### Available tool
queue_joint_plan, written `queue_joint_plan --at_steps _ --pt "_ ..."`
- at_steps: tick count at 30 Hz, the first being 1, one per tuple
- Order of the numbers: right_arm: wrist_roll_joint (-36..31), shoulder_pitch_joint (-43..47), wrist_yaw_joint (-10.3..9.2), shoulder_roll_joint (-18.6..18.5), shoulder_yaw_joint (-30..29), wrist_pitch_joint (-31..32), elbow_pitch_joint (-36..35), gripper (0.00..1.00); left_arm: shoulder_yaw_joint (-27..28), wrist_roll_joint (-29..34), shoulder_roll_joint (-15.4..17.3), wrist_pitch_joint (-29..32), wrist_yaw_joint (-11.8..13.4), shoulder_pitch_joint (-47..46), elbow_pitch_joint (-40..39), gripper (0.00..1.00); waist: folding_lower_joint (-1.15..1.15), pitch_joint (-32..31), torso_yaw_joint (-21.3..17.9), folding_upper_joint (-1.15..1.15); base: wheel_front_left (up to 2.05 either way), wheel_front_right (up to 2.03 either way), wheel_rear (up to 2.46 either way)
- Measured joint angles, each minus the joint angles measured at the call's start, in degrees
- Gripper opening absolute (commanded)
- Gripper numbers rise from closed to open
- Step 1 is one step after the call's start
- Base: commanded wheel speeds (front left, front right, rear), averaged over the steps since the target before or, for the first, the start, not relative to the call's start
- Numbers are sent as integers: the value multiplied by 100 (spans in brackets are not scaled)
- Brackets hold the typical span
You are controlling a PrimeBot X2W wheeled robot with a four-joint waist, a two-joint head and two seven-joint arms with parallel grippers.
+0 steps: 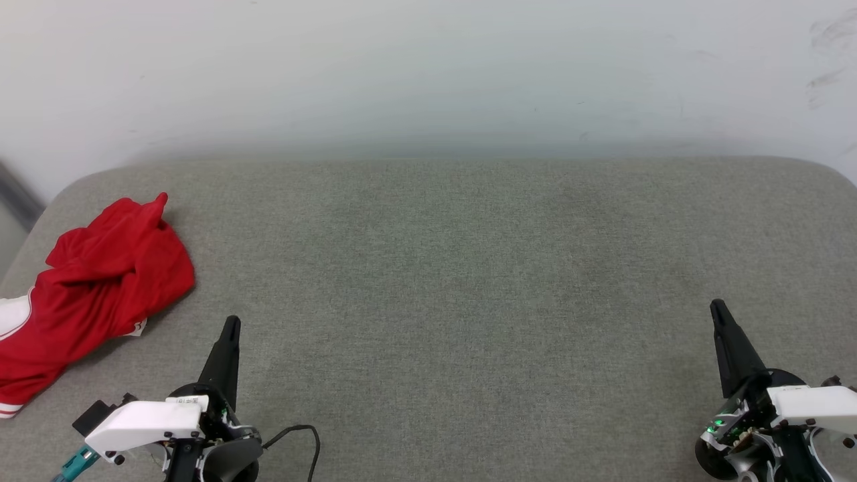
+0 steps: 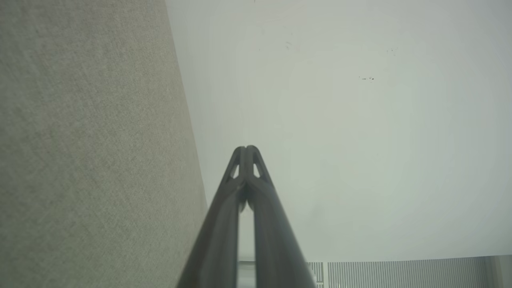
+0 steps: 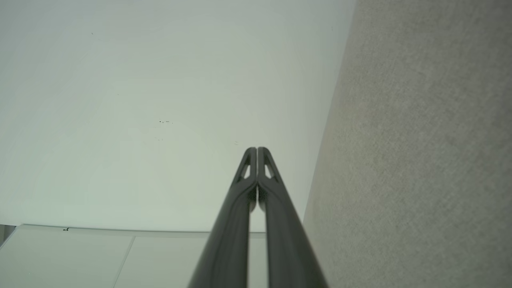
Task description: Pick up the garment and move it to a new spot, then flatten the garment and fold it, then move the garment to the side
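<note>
The garment [image 1: 94, 291] lies crumpled in a red heap with a bit of white sleeve and striped trim, at the far left of the grey padded surface [image 1: 469, 281]. My left gripper [image 1: 231, 323] is shut and empty at the lower left, its tip just right of the garment's near edge and apart from it. At the lower right my right gripper [image 1: 718, 306] is shut and empty, far from the cloth. In the left wrist view the left gripper [image 2: 246, 149] shows its tips pressed together; in the right wrist view the right gripper [image 3: 257, 150] looks the same.
A pale wall [image 1: 428, 67] rises behind the padded surface. The surface's rounded left edge [image 1: 27, 234] runs close behind the garment. A black cable [image 1: 301, 432] loops beside my left wrist.
</note>
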Motion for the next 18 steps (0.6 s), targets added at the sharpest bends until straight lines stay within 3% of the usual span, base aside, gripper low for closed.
queue_joint_plan --at_steps 18 --pt "0 0 0 0 -1 0 0 0 0 0 0 0 0 0 0 0 0 0 0 0 0 0 0"
